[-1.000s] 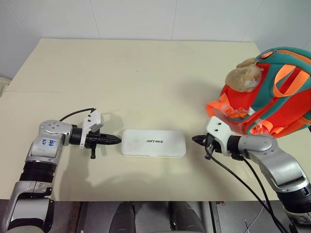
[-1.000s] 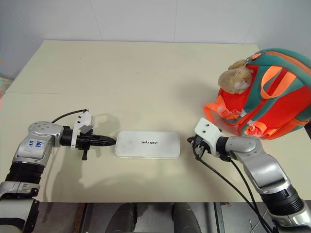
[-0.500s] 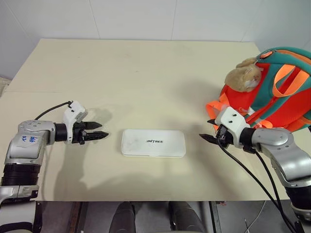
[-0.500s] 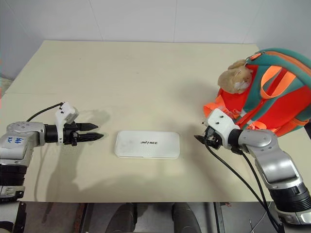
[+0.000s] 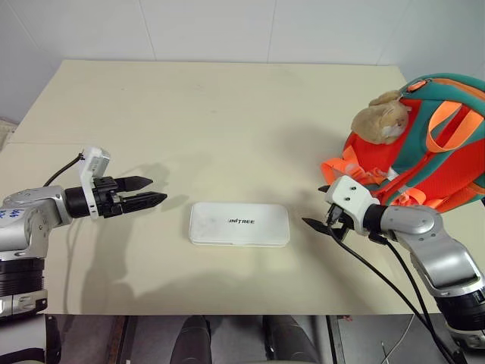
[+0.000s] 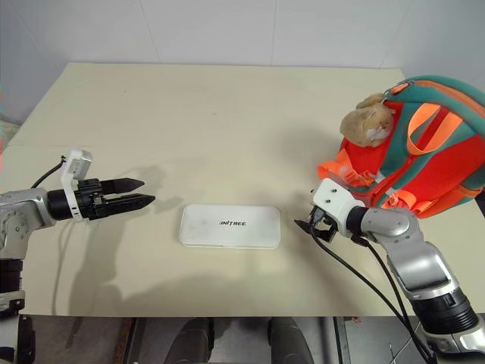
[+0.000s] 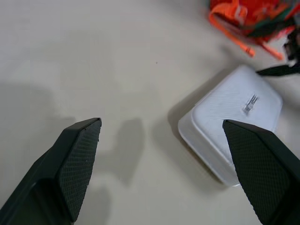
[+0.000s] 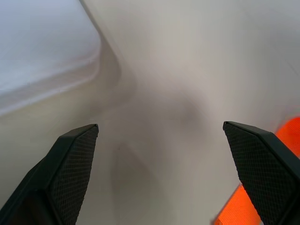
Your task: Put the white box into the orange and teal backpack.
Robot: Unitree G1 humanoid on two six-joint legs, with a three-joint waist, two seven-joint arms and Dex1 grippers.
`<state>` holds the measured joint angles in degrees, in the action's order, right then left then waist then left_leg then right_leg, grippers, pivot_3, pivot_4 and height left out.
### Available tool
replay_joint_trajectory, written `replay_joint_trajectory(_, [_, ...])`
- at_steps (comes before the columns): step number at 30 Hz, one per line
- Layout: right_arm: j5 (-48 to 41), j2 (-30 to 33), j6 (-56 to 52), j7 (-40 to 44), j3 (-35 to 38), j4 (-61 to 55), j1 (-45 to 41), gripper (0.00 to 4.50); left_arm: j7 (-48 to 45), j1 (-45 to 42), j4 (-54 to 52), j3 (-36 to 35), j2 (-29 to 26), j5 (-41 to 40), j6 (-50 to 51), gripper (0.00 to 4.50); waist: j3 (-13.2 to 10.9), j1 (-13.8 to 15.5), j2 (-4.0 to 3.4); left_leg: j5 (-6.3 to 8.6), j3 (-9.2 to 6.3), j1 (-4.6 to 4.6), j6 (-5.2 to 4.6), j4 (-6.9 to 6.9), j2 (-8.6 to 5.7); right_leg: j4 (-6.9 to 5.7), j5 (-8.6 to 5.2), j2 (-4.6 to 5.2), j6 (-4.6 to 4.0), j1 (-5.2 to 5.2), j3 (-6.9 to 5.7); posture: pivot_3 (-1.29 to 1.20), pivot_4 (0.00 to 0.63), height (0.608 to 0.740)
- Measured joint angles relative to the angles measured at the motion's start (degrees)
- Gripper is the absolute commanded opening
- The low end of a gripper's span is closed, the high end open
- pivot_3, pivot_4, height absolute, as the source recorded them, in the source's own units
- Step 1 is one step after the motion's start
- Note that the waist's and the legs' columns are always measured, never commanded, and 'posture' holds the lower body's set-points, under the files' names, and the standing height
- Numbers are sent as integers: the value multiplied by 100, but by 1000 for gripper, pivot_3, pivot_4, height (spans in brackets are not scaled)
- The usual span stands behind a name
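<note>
The white box [image 5: 239,224] looks rigid, light and smooth, so it likely suits a pinch across its short ends. The left gripper [image 5: 142,192] and right gripper [image 5: 320,206] flank it, jaws apart and empty.

Head cameras look down on the table [image 5: 227,114]; wrist cameras skim it closely.

Box [image 5: 239,223] flanks free (backpack [image 5: 424,144] apart).

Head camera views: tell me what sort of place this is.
Probably a lab or test room set up for robot trials: a bare beige table against a plain white panelled wall, holding just a white box and an orange and teal backpack.
</note>
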<state>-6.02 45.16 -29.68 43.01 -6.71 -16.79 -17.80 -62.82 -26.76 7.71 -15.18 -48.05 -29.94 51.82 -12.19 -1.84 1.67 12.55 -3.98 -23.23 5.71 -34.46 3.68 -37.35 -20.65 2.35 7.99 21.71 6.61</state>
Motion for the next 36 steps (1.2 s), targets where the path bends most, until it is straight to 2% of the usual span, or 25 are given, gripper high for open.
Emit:
replay_joint_trajectory(5, [156,-100,57,-24,-109,1,66,4500,-5,113,-1,378,-152,-120,835,4441,0,-9,0,0,0,1,0,4,0,-1,-1,-1,-1,0,0,0,150,740])
replay_joint_trajectory(13, [201,-195,27,6,-223,-165,74,4500,-53,239,-166,324,71,-1039,1854,4441,0,-16,0,-1,-1,3,1,4,0,-2,-1,0,-2,0,-1,0,150,740])
replay_joint_trajectory(25, [282,-282,45,86,-362,-192,-8,4500,20,200,-95,541,343,-1251,2106,4441,1,-15,1,-1,-1,4,2,1,0,-4,-1,0,-2,-1,-1,0,150,740])
replay_joint_trajectory(29, [283,-319,73,138,-424,-192,-47,4500,76,-9,152,565,601,-1274,2126,4441,1,6,1,-1,-1,4,3,-2,0,-4,-1,0,-2,-2,-1,0,150,740])
replay_joint_trajectory(36, [318,-335,231,223,-432,-134,-56,4500,46,-229,481,787,677,-1250,2045,4441,1,6,1,-2,-1,3,3,-2,-1,-3,0,1,-1,-2,-2,0,150,740])
